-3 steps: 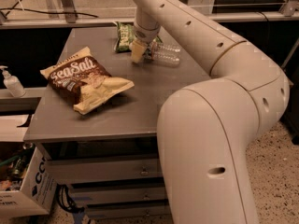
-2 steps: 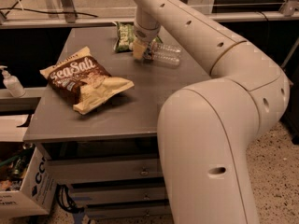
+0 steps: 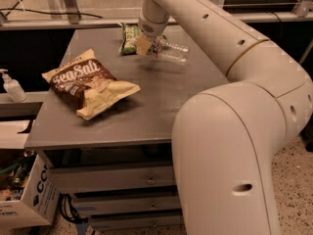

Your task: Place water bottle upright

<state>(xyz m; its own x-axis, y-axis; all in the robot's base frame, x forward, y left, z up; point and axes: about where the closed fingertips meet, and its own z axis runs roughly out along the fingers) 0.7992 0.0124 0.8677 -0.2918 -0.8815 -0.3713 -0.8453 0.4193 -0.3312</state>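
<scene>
The water bottle (image 3: pixel 172 52) is clear ribbed plastic and lies almost on its side at the far middle of the grey table (image 3: pixel 146 111). It seems to hang slightly above the surface, with a shadow under it. My gripper (image 3: pixel 145 44) comes down from above at the bottle's left end and is shut on it. The gripper covers the bottle's left end.
A green chip bag (image 3: pixel 128 37) lies just left of the gripper. A brown Sea Salt chip bag (image 3: pixel 87 82) lies at the table's left. A white pump dispenser (image 3: pixel 11 86) stands on a ledge at far left. A cardboard box (image 3: pixel 24 199) sits on the floor. My arm (image 3: pixel 230 131) fills the right.
The bottle has risen slightly and tilted with the gripper. The chip bags have not moved.
</scene>
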